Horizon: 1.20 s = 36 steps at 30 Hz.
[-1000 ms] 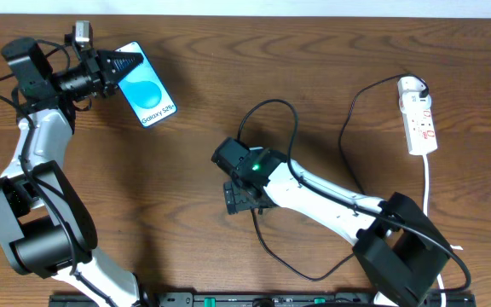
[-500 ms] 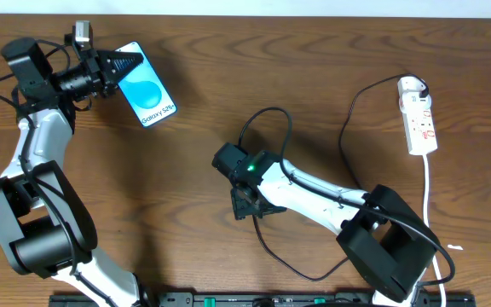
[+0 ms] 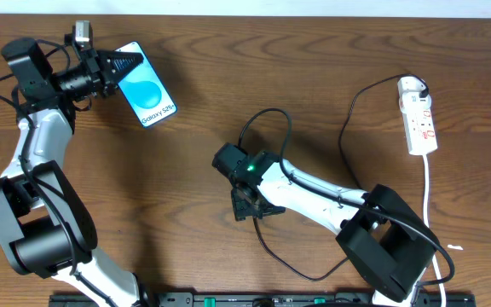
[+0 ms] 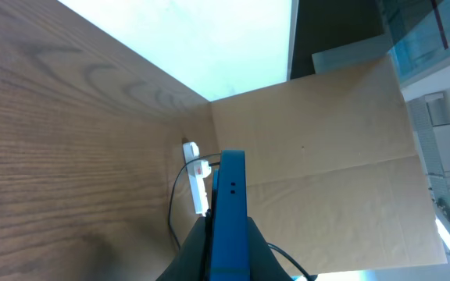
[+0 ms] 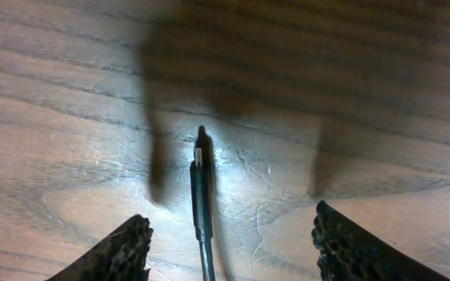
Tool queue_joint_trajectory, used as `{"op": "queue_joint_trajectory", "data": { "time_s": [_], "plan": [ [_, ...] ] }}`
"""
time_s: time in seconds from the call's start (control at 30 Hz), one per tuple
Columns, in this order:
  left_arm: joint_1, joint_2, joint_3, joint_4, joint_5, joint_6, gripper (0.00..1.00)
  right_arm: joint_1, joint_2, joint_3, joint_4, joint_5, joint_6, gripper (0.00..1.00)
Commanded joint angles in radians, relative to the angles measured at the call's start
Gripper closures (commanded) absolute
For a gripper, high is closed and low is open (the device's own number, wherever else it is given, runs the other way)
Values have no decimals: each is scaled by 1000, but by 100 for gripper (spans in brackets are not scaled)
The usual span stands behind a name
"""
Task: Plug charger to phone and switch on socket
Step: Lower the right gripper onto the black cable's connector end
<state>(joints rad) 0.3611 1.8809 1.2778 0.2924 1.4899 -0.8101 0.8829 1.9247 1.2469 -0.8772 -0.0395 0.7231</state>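
Left gripper [image 3: 123, 66] clamped tight on the top end of the phone [image 3: 147, 94], blue screen showing upward, far left of the socket [image 3: 419, 115]. Right gripper [image 5: 229, 226] stands spread wide, holding nothing. The charger [image 5: 201, 195] tip lies flat on the table [image 3: 331, 51] between its fingers, touching neither, well left of the socket.

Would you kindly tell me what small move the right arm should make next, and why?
Probably close the right gripper on the charger: its plug tip lies on the table between the open fingers, untouched, while the left gripper holds the phone.
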Motion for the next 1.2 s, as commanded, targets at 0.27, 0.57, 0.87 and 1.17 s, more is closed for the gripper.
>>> {"op": "queue_joint_trajectory", "data": {
  "time_s": [0.27,0.57,0.87,1.17],
  "plan": [
    [3,-37,-6,5,9,13,93,-5,58,-4,-21,-46,5,50],
    [3,-37,-6,5,9,13,93,-6,58,-4,-18,-45,5,48],
    [3,-37,-6,5,9,13,93,-19,58,-4,3,-42,8,48],
    [3,-37,-6,5,1,13,93,-25,58,-4,10,-42,13,57]
  ]
}}
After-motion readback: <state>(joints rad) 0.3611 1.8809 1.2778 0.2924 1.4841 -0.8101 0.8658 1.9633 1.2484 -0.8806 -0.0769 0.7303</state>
